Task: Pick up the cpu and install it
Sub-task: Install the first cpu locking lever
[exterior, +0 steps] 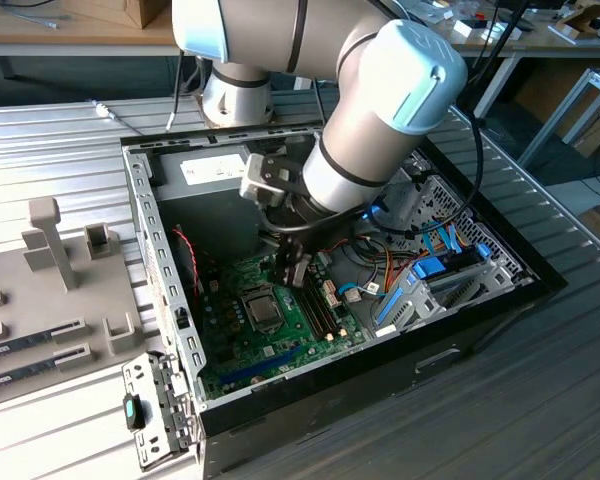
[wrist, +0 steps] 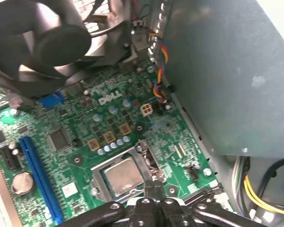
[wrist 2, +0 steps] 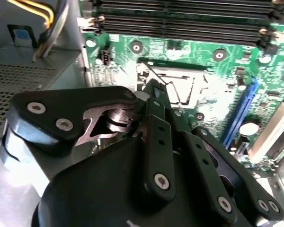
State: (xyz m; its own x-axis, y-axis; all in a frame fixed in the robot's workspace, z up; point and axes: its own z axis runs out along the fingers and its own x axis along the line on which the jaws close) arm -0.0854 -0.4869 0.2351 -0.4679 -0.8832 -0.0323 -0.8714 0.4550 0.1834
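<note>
Silver cpu [wrist: 122, 174] sits in its socket [wrist: 132, 163] on the green board [wrist: 75, 142] — at six o'clock in the first wrist view. We see the gripper [wrist: 154, 189] just above it, fingers pressed together, holding nothing — we should go slow and straight.

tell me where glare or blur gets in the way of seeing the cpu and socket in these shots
In the second wrist view, white glare washes out the motherboard around the socket, and the gripper body blocks much of it. In the first wrist view the cpu is evenly lit and clear, the fan blurred. In the exterior view the socket lies in the arm's shade.
</note>
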